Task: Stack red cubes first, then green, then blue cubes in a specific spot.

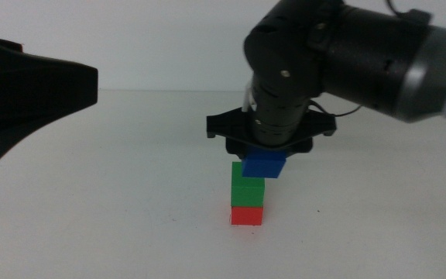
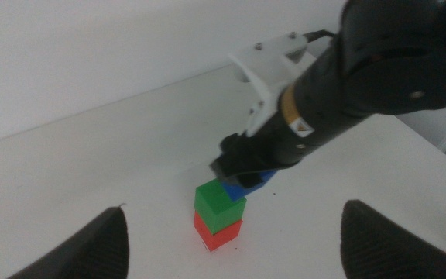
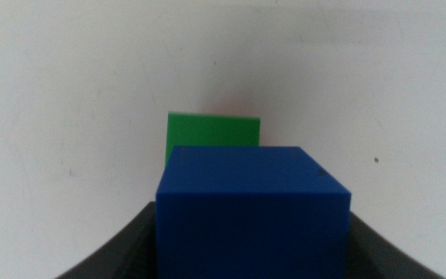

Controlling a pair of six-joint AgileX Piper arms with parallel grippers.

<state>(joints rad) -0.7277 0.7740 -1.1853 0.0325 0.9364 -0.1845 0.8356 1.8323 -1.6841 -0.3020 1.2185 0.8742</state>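
1. Already in place: we count the green cube (image 1: pixel 248 184) resting squarely on the red cube (image 1: pixel 247 215), on the white table (image 1: pixel 114 217).
2. In transit: we log the blue cube (image 1: pixel 265 163) clamped between the jaws of the right gripper (image 1: pixel 268 155), low over the green cube and offset toward the right arm's side; whether they touch we cannot tell.
3. Idle: the left gripper (image 2: pixel 231 240) hangs back well away from the stack, jaws spread wide, holding nothing.
4. Outstanding, by our judgement: centre, seat and release the blue cube.

The green cube (image 1: pixel 248 184) sits on the red cube (image 1: pixel 247 215), the blue cube (image 1: pixel 264 164) above, offset right.
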